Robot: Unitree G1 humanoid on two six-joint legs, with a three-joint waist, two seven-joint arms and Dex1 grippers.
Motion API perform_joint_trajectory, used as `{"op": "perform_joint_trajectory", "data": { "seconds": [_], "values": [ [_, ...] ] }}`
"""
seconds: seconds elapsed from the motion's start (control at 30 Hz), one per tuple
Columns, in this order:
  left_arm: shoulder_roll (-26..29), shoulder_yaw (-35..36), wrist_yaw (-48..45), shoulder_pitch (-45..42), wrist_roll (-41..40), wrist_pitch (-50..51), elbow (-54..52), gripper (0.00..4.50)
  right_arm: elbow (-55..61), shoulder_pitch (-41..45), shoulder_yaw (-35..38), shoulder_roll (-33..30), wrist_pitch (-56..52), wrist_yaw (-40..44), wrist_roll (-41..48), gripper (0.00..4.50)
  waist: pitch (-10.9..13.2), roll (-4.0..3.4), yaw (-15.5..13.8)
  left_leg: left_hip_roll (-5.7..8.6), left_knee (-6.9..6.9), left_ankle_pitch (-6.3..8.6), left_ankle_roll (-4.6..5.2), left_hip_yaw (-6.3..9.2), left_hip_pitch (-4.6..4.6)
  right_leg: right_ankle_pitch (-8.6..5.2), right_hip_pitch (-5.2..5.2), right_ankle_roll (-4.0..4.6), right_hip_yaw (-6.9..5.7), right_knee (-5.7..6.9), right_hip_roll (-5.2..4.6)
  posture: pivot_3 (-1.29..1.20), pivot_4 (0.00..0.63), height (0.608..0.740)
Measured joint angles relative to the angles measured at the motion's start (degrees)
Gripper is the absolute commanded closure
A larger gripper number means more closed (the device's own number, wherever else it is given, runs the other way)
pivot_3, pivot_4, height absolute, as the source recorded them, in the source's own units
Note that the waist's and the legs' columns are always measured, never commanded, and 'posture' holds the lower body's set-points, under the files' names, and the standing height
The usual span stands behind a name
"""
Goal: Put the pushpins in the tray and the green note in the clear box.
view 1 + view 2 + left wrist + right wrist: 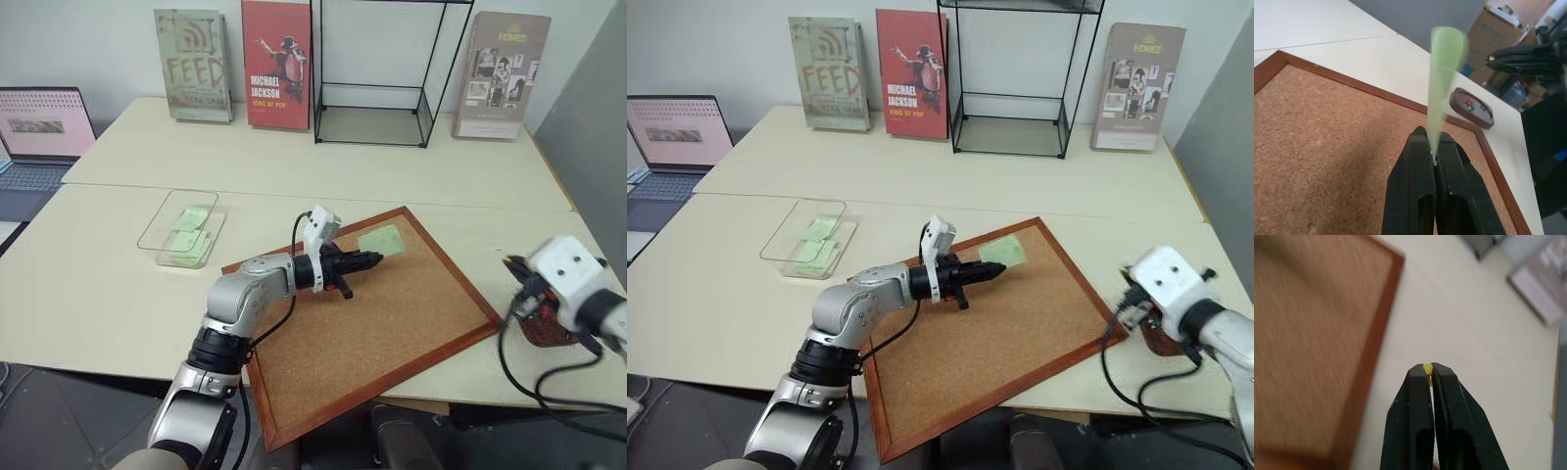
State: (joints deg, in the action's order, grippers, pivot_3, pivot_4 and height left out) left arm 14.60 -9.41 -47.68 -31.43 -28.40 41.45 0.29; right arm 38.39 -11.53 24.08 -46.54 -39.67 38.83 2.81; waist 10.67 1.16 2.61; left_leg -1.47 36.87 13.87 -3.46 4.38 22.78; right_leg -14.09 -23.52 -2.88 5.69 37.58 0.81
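Left gripper (1432,149) pinching green note (1445,73) above cork board (392,323), paper standing edge-on. Right gripper (1430,369) clamped on yellow pushpin (1427,367) off the board's wooden frame. Oval wooden tray (1471,106) just beyond frame corner. Clear box (181,227) past board's other end, bare tabletop between.
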Motion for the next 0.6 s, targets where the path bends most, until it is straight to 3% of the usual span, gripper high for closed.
{"op": "perform_joint_trajectory", "data": {
  "seconds": [0.17, 0.37, 0.6],
  "values": [
    [1.0, -1.5, -0.7, 1.8, 0.6, -0.8, -2.7, 4.43, -4.9, -7.5, 3.2, -1.8, 2.8, 1.7, -1.7, 4.5, 0.0, 0.0, 0.2, 0.0, 0.09, -0.01, 0.01, -0.01, -0.03, -0.09, 0.02, 0.16, 0.02, 0.01, 0.0, 0.0, 0.15, 0.74],
    [1.2, -1.7, -0.6, 2.8, 0.6, -0.8, -3.9, 4.43, -7.7, -8.9, 3.7, -1.8, 4.2, 2.6, -1.6, 4.5, 0.0, 0.01, 0.5, 0.0, 0.09, -0.01, 0.01, -0.02, -0.02, -0.09, 0.03, 0.16, 0.03, 0.01, 0.0, 0.0, 0.15, 0.74],
    [1.2, -2.7, -0.6, 3.2, 0.6, -0.8, -4.4, 4.5, -13.1, -8.0, 3.0, -1.8, 5.2, 3.5, -0.9, 2.98, 0.0, 0.01, 0.5, 0.01, 0.04, 0.0, 0.0, -0.02, 0.0, -0.09, 0.02, 0.15, 0.03, 0.01, 0.0, 0.0, 0.15, 0.74]
  ]
}}
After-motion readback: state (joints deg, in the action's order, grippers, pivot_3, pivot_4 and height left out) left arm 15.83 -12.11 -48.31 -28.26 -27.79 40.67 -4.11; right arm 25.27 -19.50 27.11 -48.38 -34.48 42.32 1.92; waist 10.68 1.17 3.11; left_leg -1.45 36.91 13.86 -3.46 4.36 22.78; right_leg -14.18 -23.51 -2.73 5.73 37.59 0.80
